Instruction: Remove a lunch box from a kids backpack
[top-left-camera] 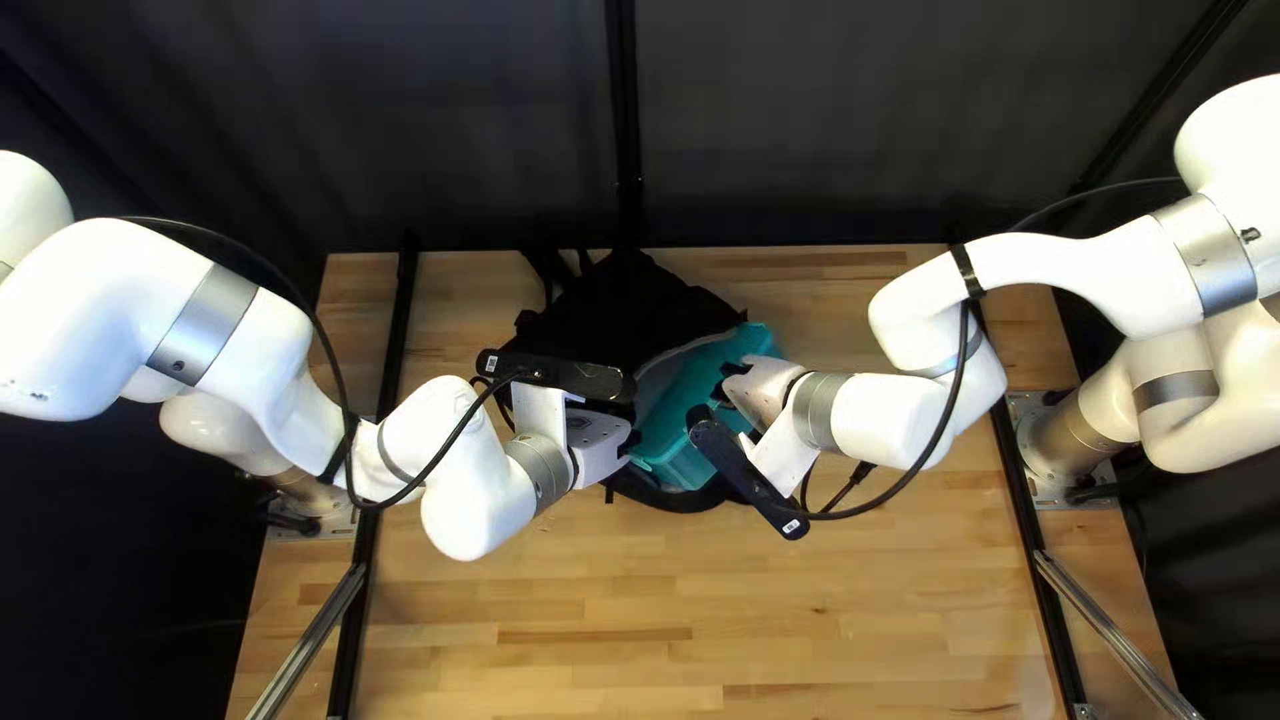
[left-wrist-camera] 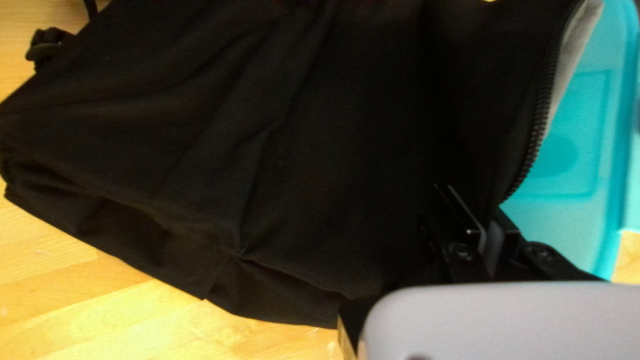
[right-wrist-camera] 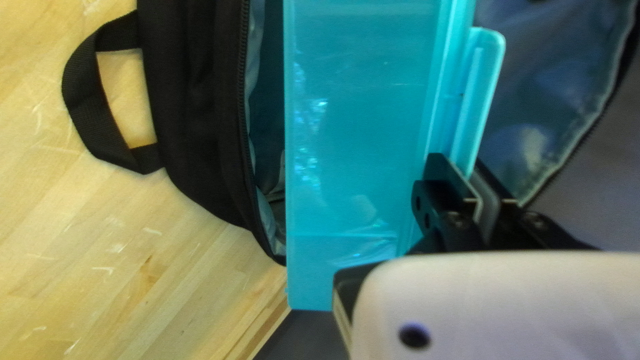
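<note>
Two holds I'm watching: the left gripper is pinching the soft bag, the right gripper clasping the flap of the teal box. Jutting from the bag, the box is looking light, stiff, slick; its flap is probably offering the surest grip.

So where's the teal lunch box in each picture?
Top left view: lunch box just right of center, sticking out of the backpack.
Left wrist view: beyond the zipper, past the left fingers.
Right wrist view: ahead of the right fingers, at the backpack's open mouth.
Shared landmark: black backpack.
</note>
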